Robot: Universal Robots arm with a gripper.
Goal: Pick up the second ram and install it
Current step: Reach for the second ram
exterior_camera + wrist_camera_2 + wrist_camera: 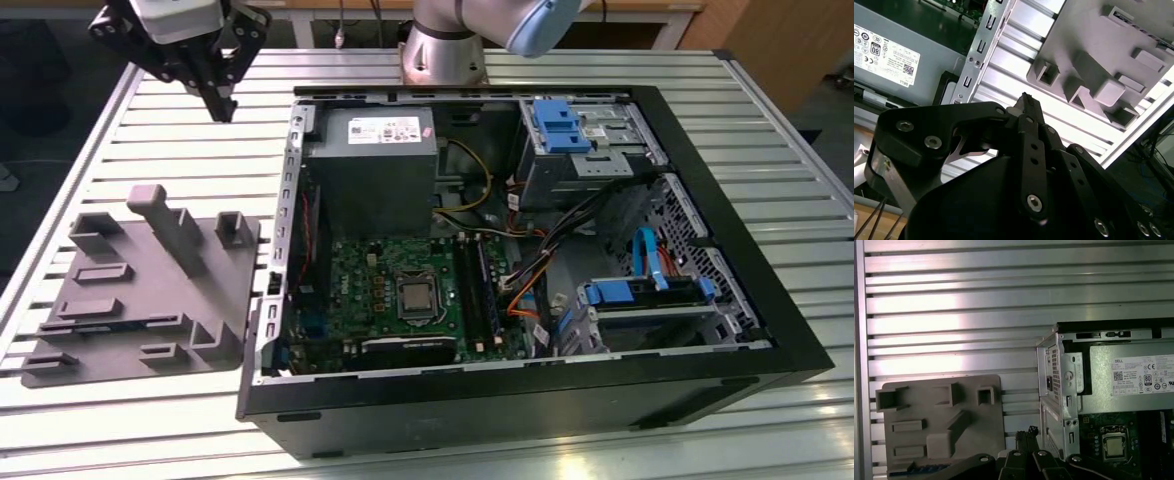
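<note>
**A:** How far along is the task judged to be?

**B:** Hardly begun. At the left of the exterior view a grey moulded tray (134, 300) is seen on the slatted table (160, 430). In the first wrist view, the second ram (919, 469) is taken to be the dark, bluish strip lying in a tray slot at the lower left of the frame. That cannot be told for certain.

**A:** And the gripper?

**B:** The gripper (222, 108) is placed at the upper left of the exterior view, over bare table. It is kept apart from the tray and just outside the computer case (534, 400). Its fingers are drawn together, and nothing is seen clamped between them.

**A:** What is left?

**B:** Both the pick and the seating are judged outstanding. The memory slots (475, 280) are seen mid-frame, just right of the processor (416, 297).

**A:** What room is there for moving?

**B:** Open room is offered above the tray. The case's left wall (287, 230) stands upright between tray and motherboard. The slots are hemmed in by the power supply (380, 150) above them in the frame and by orange cables (527, 285) close on their right.
</note>
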